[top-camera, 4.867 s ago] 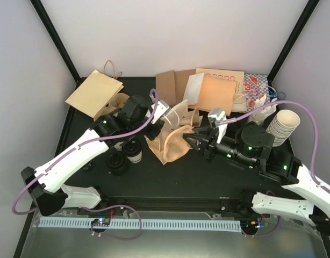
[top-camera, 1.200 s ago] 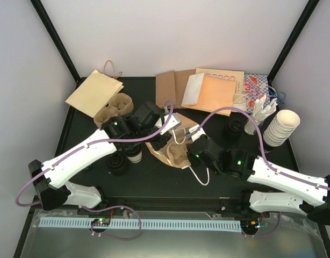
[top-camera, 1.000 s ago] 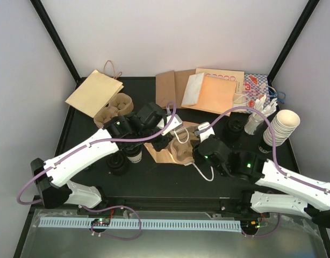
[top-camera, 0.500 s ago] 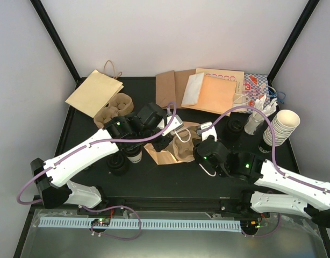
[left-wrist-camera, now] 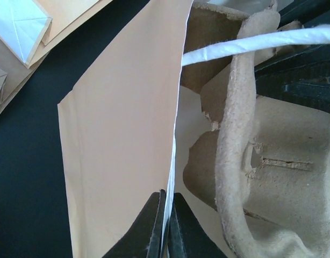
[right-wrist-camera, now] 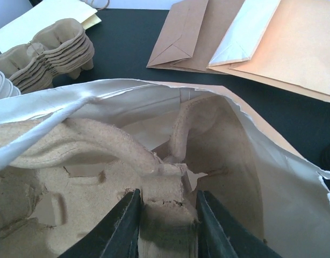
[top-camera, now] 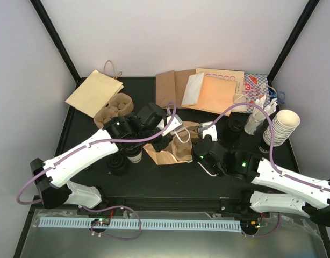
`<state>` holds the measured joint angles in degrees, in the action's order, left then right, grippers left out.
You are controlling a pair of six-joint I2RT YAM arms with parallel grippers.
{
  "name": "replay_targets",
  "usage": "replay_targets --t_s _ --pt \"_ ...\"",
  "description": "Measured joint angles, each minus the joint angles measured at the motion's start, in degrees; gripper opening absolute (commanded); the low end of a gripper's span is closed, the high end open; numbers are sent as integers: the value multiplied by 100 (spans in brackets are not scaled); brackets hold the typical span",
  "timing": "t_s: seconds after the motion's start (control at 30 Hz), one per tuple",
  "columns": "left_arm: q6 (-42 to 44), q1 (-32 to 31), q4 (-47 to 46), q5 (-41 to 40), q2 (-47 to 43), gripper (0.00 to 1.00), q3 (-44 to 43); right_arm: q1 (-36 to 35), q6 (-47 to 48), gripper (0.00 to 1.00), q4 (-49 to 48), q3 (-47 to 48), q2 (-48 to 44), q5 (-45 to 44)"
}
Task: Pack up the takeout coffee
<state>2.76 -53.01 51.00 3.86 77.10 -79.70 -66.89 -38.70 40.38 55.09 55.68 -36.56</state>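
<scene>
Progress is partial: my left gripper is pressed together on the bag wall, while my right gripper pinches the carrier tray inside it. The 2 lidded cups stand outside, at the bag's 9 o'clock, not yet packed.

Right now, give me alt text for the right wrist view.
The right gripper pinches a wall of the pulp carrier inside the open paper bag. Behind it, a stack of carriers and flat bags lie on the black table.
</scene>
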Motion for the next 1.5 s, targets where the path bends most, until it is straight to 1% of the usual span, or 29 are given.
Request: replay_targets --t_s 0.23,0.43,0.77,1.03,1.37,1.5 --pt "0 -17 0 -57 -48 2 2 0 -50 29 11 2 37 9" --pt "-63 -33 0 -223 -151 2 2 -11 299 30 59 -20 170 221" --pt "-186 -44 4 -256 -160 3 2 -234 678 31 -101 -247 129 262" --pt "-323 -44 2 33 -157 4 0 -251 680 30 -330 -354 251 256" --pt "-396 -42 4 308 -155 4 -35 -254 730 29 -501 -382 468 -210" --pt "-420 -42 -2 389 -157 4 -55 -258 734 29 -529 -382 649 -249"
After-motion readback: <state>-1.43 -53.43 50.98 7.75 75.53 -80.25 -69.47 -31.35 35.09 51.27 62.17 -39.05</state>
